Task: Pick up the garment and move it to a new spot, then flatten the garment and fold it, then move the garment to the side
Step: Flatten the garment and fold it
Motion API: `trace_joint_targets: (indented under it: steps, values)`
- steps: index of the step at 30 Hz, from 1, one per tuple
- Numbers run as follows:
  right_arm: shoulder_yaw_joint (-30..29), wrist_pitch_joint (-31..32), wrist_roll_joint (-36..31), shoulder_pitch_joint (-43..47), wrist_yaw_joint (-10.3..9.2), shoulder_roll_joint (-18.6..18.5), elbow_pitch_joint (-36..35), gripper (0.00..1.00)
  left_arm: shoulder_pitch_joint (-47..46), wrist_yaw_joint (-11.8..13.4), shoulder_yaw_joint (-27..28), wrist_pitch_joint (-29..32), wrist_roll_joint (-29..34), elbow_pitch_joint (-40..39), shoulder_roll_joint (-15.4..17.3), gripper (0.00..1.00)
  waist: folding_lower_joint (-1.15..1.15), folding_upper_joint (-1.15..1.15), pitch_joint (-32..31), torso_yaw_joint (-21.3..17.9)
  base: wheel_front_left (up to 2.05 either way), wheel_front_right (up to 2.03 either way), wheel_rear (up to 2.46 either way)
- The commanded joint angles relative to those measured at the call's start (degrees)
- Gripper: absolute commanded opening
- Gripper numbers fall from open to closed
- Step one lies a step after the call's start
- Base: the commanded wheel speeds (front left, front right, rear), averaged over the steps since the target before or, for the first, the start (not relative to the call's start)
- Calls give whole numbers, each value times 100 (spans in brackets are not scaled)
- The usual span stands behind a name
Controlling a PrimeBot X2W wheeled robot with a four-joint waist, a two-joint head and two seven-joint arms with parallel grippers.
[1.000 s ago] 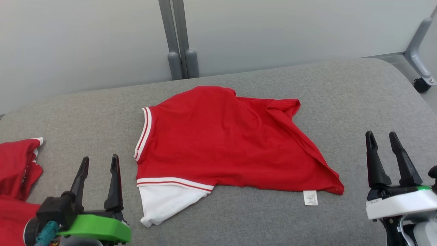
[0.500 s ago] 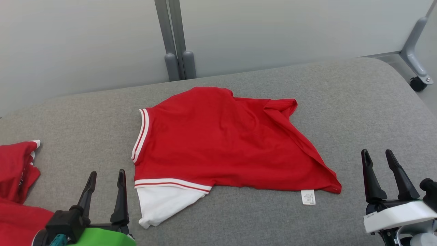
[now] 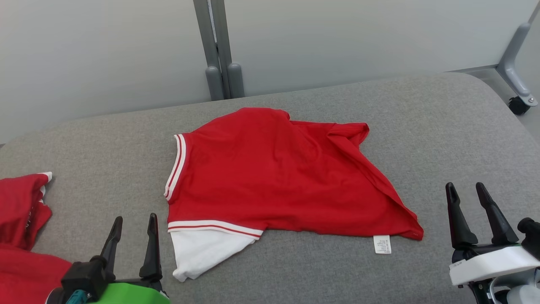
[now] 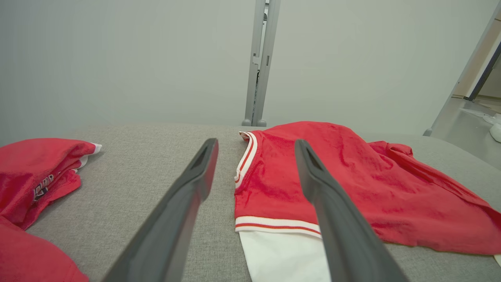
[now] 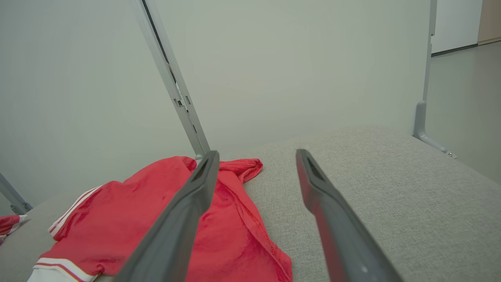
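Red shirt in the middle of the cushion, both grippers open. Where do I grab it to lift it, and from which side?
Take the red shirt at two edges. The left gripper comes from the near left onto the striped band; the right gripper comes from the right onto the pointed corner beside the white label. Both lie flat and exposed, probably easiest to pinch.
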Motion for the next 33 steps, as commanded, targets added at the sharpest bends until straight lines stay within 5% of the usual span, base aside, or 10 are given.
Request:
trace_joint_targets:
  steps: [1,15,33]
  values:
    - [-35,-33,-50,-66,0,-32,8,100,28,-4,21,4,-6,40,-26,100,0,0,0,2,0,0,0]
    - [490,2540,245,-922,0,-280,1501,100,-33,-300,-640,2556,-647,216,304,100,0,0,402,-25,0,0,0]
    - [1083,2392,629,-1642,-1,-201,2721,100,-518,-397,-822,3061,-715,612,347,100,0,0,825,93,0,0,0]
